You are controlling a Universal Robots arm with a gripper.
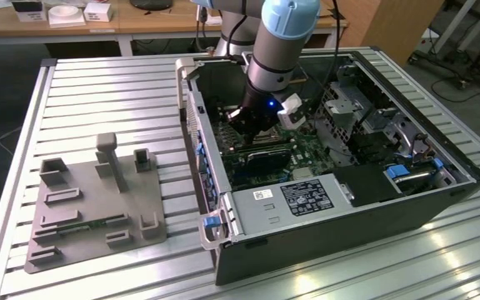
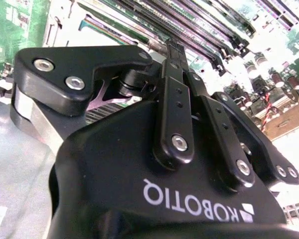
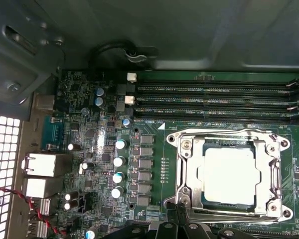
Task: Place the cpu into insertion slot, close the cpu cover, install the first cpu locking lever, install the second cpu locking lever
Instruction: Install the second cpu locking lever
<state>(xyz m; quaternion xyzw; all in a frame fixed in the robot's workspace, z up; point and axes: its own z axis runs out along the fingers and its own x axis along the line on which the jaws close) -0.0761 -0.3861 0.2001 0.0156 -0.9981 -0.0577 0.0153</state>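
The cpu (image 3: 228, 175) sits in the insertion slot (image 3: 189, 174), the cpu cover (image 3: 275, 172) lying flat around it; the gripper (image 3: 182, 219) hangs at the socket's edge, fingers (image 3: 173, 211) closed together, beside memory slots (image 3: 214, 99)

Exterior view: high, angled down across the slatted table (image 1: 98, 94) at the open computer case (image 1: 340, 187) — fairly far. First wrist view: close, facing straight onto the motherboard (image 3: 154, 164). Second wrist view: closer, past the gripper (image 2: 170, 50) — memory slots (image 2: 189, 25) across the socket from those prominent in the first.
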